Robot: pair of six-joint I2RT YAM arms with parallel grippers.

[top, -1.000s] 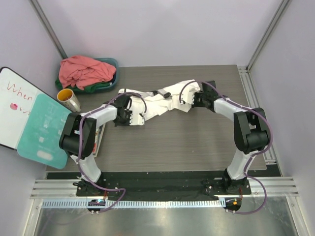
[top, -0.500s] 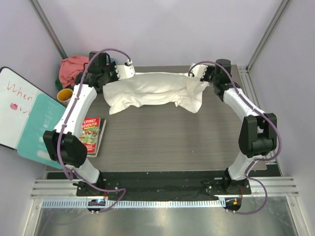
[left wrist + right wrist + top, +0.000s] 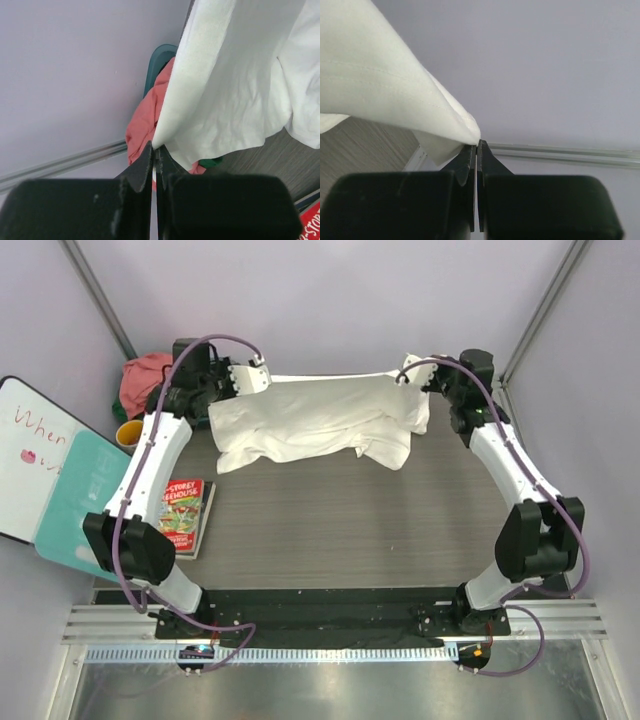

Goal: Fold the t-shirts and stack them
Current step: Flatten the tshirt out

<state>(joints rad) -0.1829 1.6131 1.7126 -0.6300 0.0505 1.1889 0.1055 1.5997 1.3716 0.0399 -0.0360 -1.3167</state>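
Note:
The white t-shirt point(image 3: 320, 420) hangs stretched between my two grippers over the back of the table, its lower part crumpled on the tabletop. My left gripper point(image 3: 262, 380) is shut on its left top corner; in the left wrist view the cloth point(image 3: 235, 90) runs out from the closed fingertips point(image 3: 155, 147). My right gripper point(image 3: 408, 375) is shut on the right top corner, where a fold of white cloth point(image 3: 380, 85) sits in the pinch point(image 3: 479, 143). The salmon-pink t-shirt point(image 3: 140, 375) lies in the teal basin point(image 3: 159, 57), with a bit of dark green t-shirt point(image 3: 212, 162) under it.
A red book point(image 3: 180, 508) lies at the table's left edge. A yellow cup point(image 3: 130, 432), a whiteboard point(image 3: 30, 455) and a teal board point(image 3: 85, 505) stand off the left side. Metal frame posts rise at both back corners.
Both arms have raised the white t-shirt from the middle of the table to the back and moved apart, so the bunched cloth now hangs spread wide between them.

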